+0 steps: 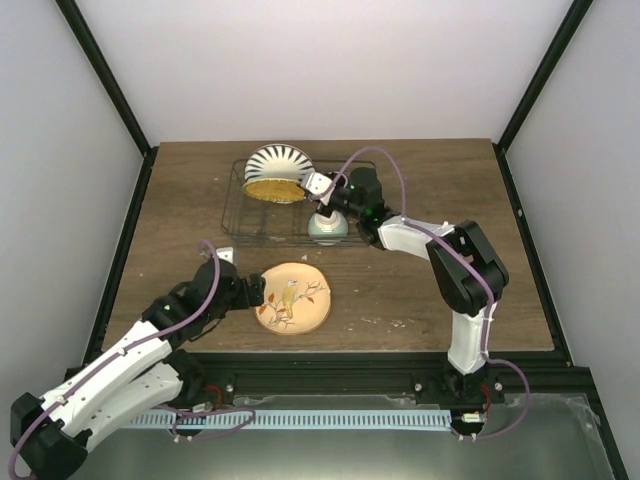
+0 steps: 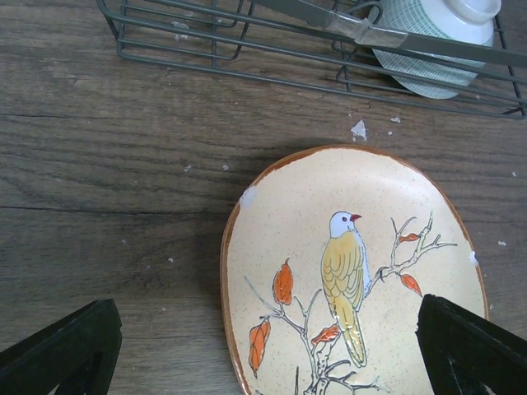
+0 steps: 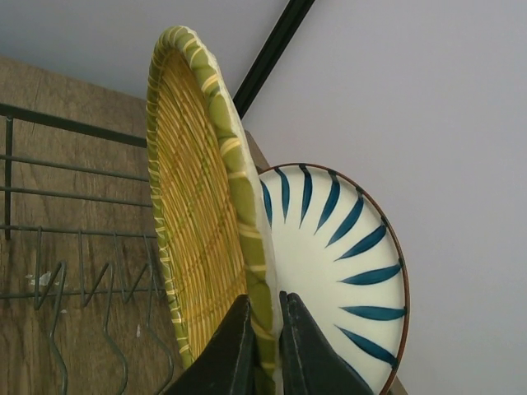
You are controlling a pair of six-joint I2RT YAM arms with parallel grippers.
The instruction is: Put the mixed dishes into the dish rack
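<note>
The dish rack [image 1: 250,215] stands at the back middle of the table. The striped white plate [image 1: 280,158] stands on edge in it. My right gripper [image 1: 318,185] is shut on the rim of the yellow-orange plate [image 1: 273,188] and holds it upright against the striped plate; the right wrist view shows the yellow plate [image 3: 198,214], the striped plate [image 3: 338,255] and the gripper [image 3: 263,346]. The mint bowl [image 1: 327,228] sits upside down in the rack. The cream bird plate [image 1: 293,297] lies flat on the table. My left gripper [image 2: 263,362] is open over its left part. The dark blue mug is out of view.
The rack's front wires [image 2: 214,49] and the bowl [image 2: 428,41] lie just beyond the cream plate [image 2: 354,271]. Small white crumbs [image 2: 359,129] dot the wood. Black frame posts [image 1: 105,75] and white walls enclose the table. The rack's wire prongs [image 3: 74,247] are left of the yellow plate.
</note>
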